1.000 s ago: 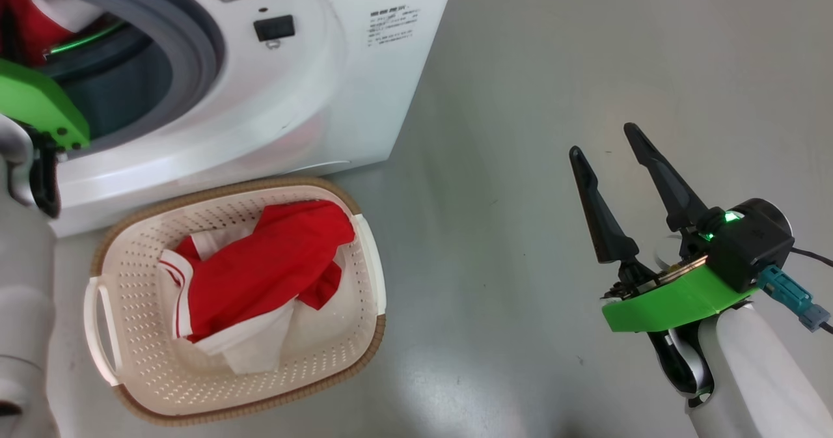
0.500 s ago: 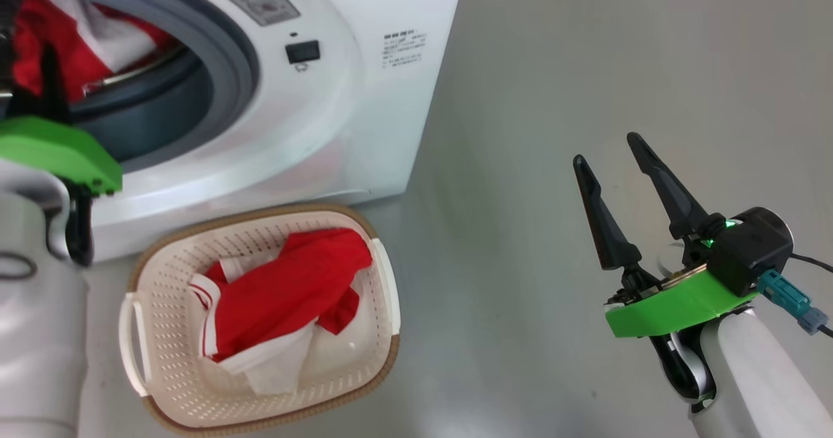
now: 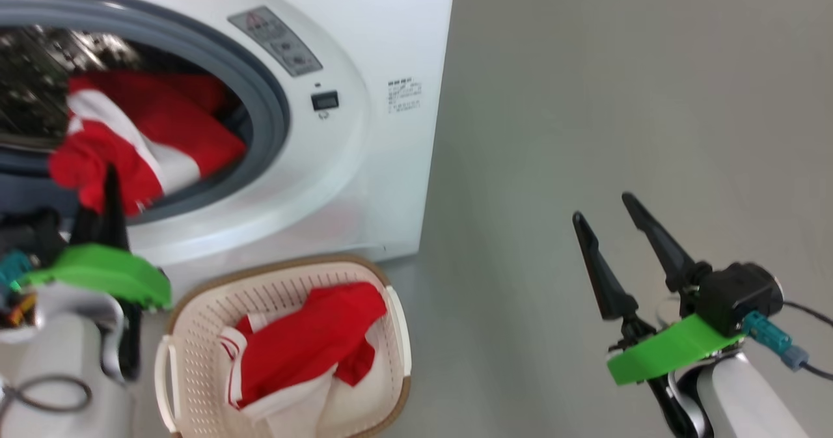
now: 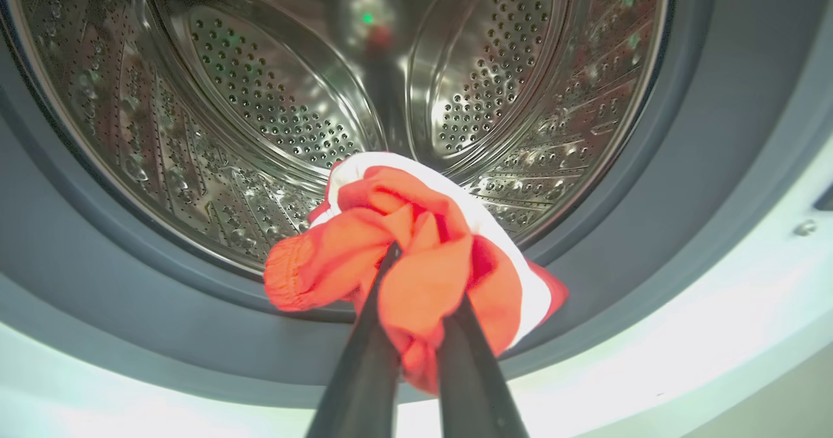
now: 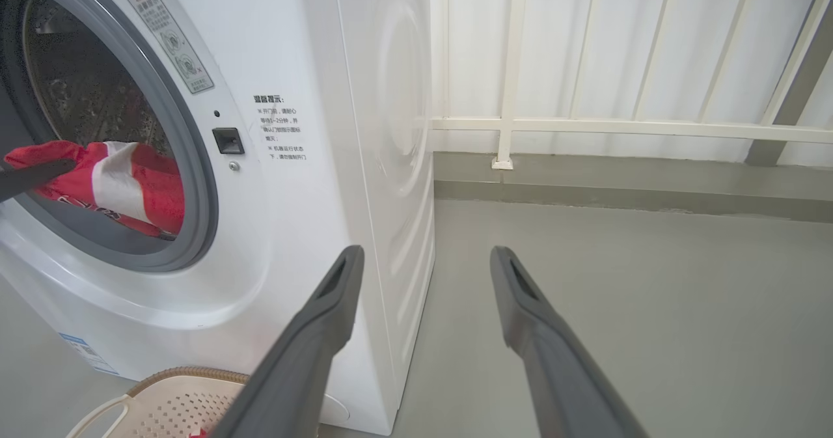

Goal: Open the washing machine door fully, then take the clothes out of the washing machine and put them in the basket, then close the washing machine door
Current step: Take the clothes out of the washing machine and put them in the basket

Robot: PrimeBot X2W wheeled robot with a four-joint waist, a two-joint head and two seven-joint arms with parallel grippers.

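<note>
The left fingers (image 4: 364, 360) pinch a red-and-white garment (image 4: 423, 256) at the mouth of the washing machine (image 3: 364, 164). The right fingers (image 3: 599, 269) stand wide and empty, well right of the basket (image 3: 195, 340), which holds another red garment (image 3: 312, 340).

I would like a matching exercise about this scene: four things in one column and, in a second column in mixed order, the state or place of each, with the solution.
Column one
1. left tool
2. right tool
3. basket
4. washing machine

Column two
A. open, above the grey floor
B. front opening uncovered, steel drum visible
C. shut on a red garment
D. on the floor before the machine, with a red and white garment inside

Pairs: 1-C, 2-A, 3-D, 4-B
</note>
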